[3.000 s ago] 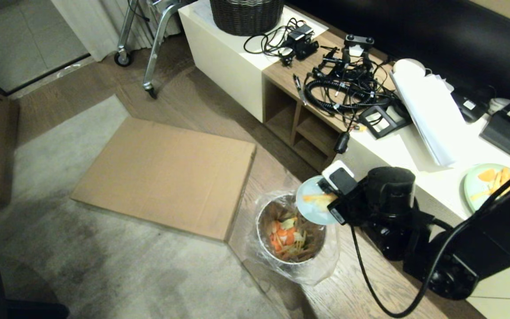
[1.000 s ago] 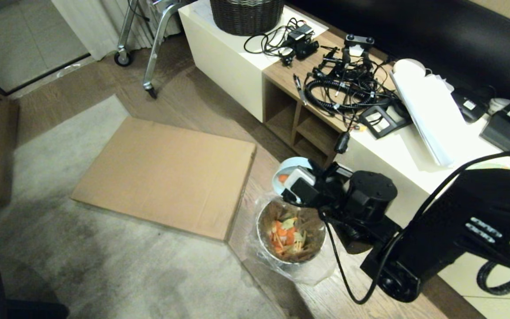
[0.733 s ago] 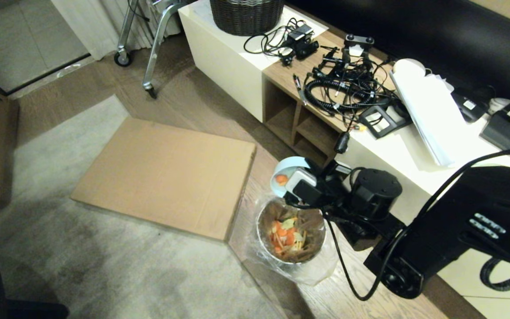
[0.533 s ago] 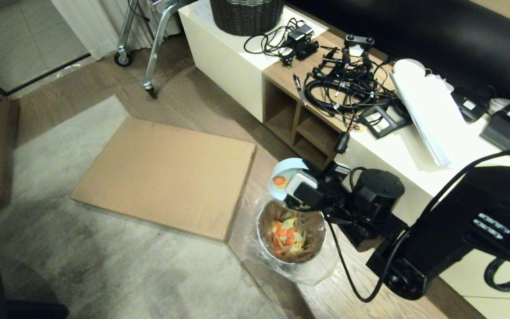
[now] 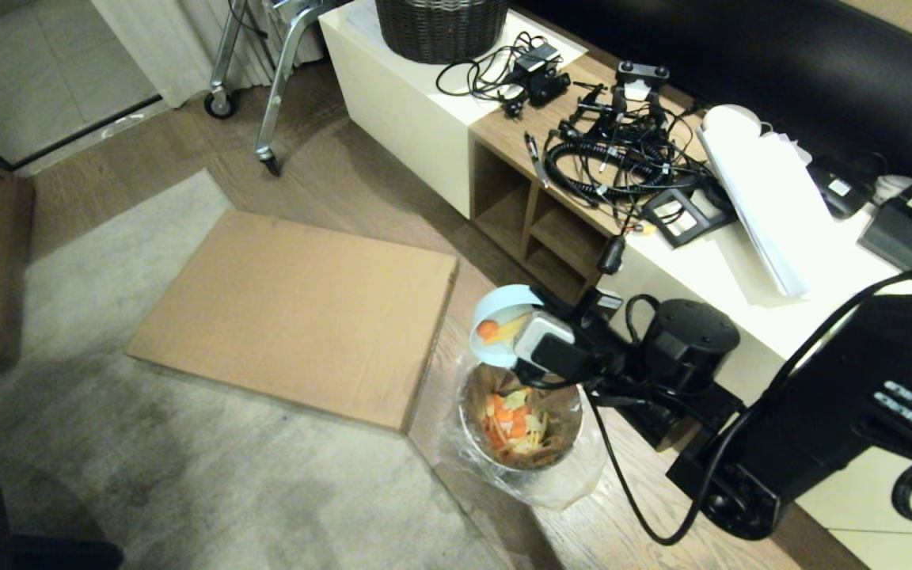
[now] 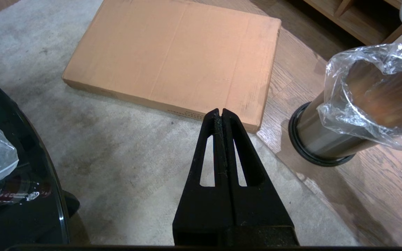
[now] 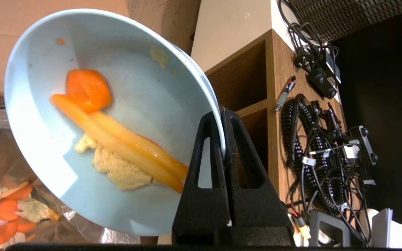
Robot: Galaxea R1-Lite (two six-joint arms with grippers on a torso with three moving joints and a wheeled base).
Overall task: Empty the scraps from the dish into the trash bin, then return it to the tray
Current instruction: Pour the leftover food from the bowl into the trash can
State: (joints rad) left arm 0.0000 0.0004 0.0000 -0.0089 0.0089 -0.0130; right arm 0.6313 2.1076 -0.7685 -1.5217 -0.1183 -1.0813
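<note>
Bowl (image 7: pixel 82 115) tilted over bin (image 5: pixel 521 427), rim pinched by right pincer (image 7: pixel 222 115); carrot scraps (image 7: pixel 117 139) seemingly clinging inside.

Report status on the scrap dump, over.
Right gripper shut on the dish rim, tilted over the trash bin. Scraps not yet out. Left gripper shut, idle. Nothing blocking.

Obstructed and cropped items
Right gripper (image 5: pixel 531 336) covers part of the dish (image 5: pixel 495 317); woven basket (image 5: pixel 440 28) cut by the frame's top edge.
</note>
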